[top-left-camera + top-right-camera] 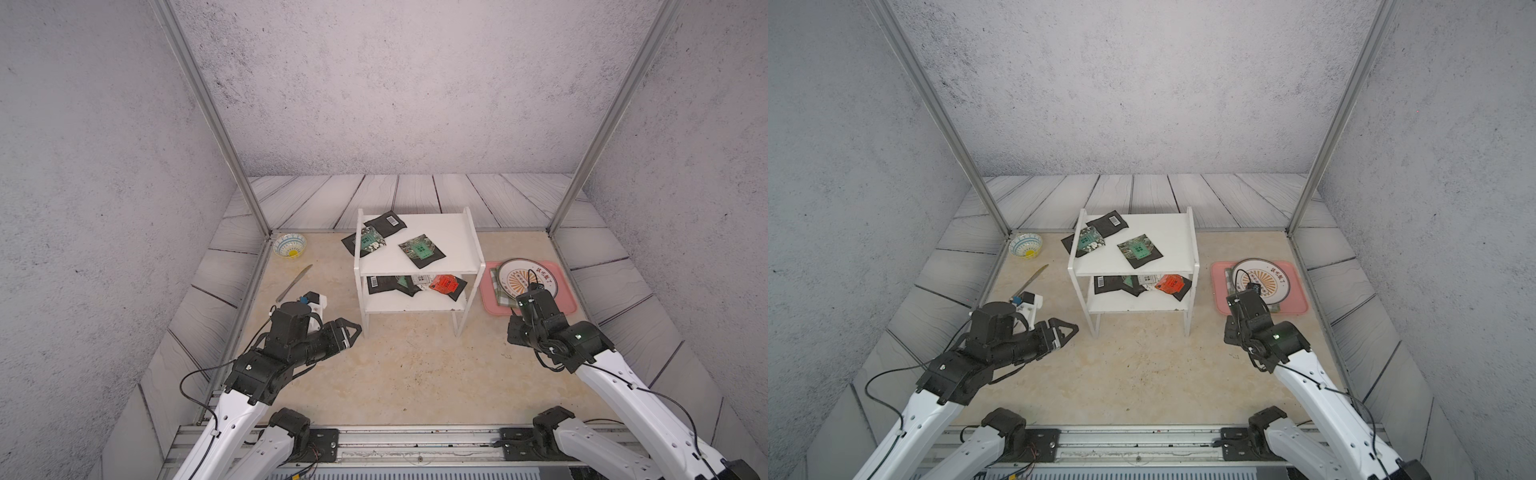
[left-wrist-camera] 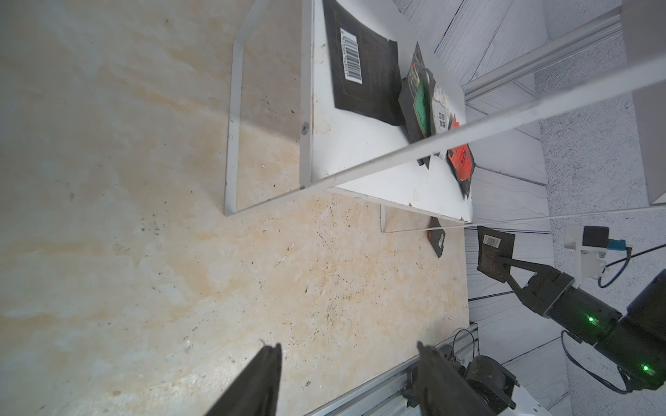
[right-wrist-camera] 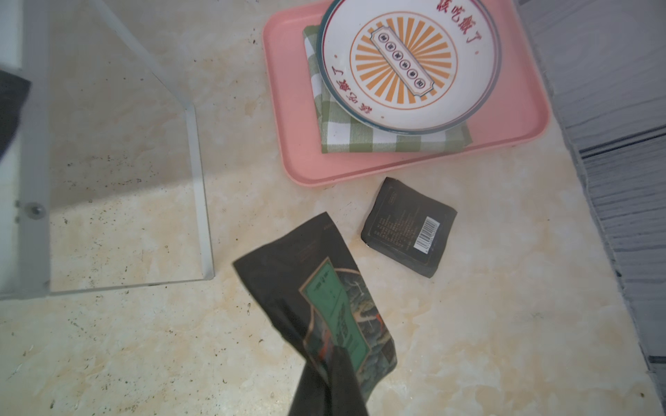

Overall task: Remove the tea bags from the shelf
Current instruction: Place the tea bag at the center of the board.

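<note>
Lab test booth, aluminium frame (image 1: pixel 212 112), printed wall panels (image 1: pixel 395 83)

Colour rundown: the flat-board two-tier shelf (image 1: pixel 419 266) is plain white. Then there's a black square sachet with a white barcode label (image 1: pixel 390 222), a black sachet with a green floral print (image 1: pixel 420 250), a red-orange sachet (image 1: pixel 444 284) and a black sachet with a teal-green panel (image 3: pixel 324 306). Pink plastic tray (image 3: pixel 511 119), green-and-white checked cloth (image 3: pixel 360 138), round white plate with orange sunburst and red characters (image 3: pixel 407 61). Beige marbled table (image 1: pixel 395 374).
</note>
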Tool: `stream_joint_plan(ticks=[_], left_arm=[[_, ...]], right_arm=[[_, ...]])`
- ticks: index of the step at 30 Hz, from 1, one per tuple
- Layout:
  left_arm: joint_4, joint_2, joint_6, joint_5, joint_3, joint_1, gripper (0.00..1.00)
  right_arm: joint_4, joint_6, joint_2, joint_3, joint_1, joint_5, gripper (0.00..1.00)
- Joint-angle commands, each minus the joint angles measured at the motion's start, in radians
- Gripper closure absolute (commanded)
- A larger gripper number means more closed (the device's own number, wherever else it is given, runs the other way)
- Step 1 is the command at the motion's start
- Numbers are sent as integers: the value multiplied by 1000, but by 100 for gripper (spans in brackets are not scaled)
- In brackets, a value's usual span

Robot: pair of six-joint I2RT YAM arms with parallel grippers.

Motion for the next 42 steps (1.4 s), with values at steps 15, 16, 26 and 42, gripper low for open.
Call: stream_joint_plan(ticks=[15, 16, 26, 42], left_arm=[[41, 16, -16, -19, -40, -27, 36], [43, 18, -17, -19, -40, -28, 36], [58, 39, -19, -23, -46, -32, 36], [78, 56, -28, -19, -52, -37, 36]], right_arm=[[311, -4, 279, -67, -139, -111, 97], [319, -6, 296, -64, -142, -111, 97], [379, 16, 488, -58, -171, -159, 97], [375, 22, 497, -61, -172, -170, 85]])
